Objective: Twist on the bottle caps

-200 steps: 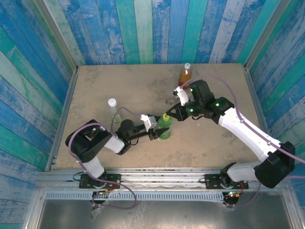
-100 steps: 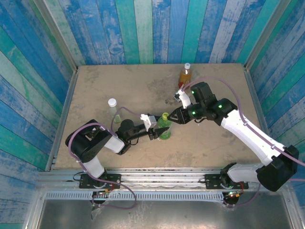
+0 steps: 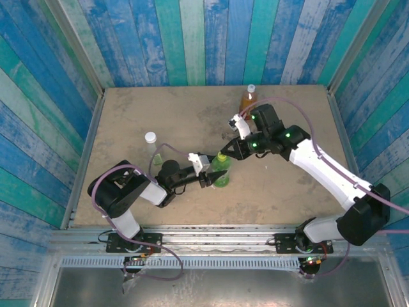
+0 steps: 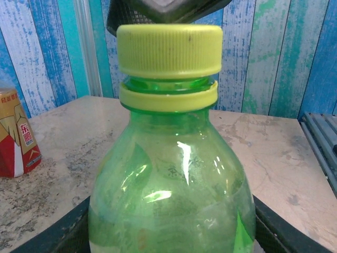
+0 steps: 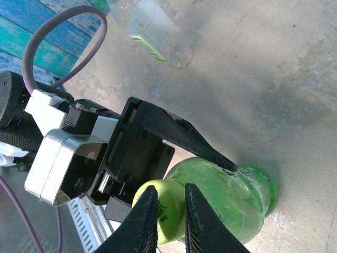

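Looking at the overhead view, you see the left gripper [image 3: 216, 177] clenched around the body of the green bottle [image 3: 222, 181], which stands upright near the middle of the table [image 3: 128, 109] with its yellow-green cap [image 3: 222, 156] sitting on the neck. Your right gripper [image 3: 229, 153] comes in from the right with its fingers pinched together, tips resting on the top of that cap rather than wrapped around its sides. The clear bottle [image 3: 153, 152] stands left of centre and the amber bottle [image 3: 247, 101] near the table's upper edge, right of centre, both topped in white.
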Controlling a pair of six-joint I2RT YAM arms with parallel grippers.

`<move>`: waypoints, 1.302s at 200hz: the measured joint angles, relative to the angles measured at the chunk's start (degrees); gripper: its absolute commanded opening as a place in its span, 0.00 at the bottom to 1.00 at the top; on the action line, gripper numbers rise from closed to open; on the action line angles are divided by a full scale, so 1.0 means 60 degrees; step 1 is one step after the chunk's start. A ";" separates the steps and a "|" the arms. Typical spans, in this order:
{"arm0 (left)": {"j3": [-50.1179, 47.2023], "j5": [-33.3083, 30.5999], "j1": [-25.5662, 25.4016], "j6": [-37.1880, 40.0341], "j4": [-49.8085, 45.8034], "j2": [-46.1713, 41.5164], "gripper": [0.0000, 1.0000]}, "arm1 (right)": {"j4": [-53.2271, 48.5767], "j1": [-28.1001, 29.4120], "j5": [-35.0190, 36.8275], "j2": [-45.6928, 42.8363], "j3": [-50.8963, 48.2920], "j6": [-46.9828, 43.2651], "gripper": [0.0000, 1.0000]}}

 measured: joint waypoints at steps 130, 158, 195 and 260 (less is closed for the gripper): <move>0.0011 -0.0076 -0.0004 -0.0025 -0.0084 -0.0007 0.59 | -0.0452 -0.0550 -0.0025 -0.0270 0.0237 0.0171 0.30; 0.0022 -0.0106 -0.0004 -0.0022 -0.0120 -0.0015 0.59 | -0.0484 -0.0557 -0.0357 0.0579 0.0780 0.0029 0.26; 0.0022 -0.0120 -0.0004 -0.0022 -0.0131 -0.0018 0.59 | -0.0576 -0.0550 -0.0827 0.0809 0.0801 -0.0076 0.19; 0.0022 -0.0113 -0.0004 0.0044 -0.0131 -0.0022 0.59 | -0.0295 -0.0557 -0.1162 -0.0062 -0.0222 -0.0022 0.13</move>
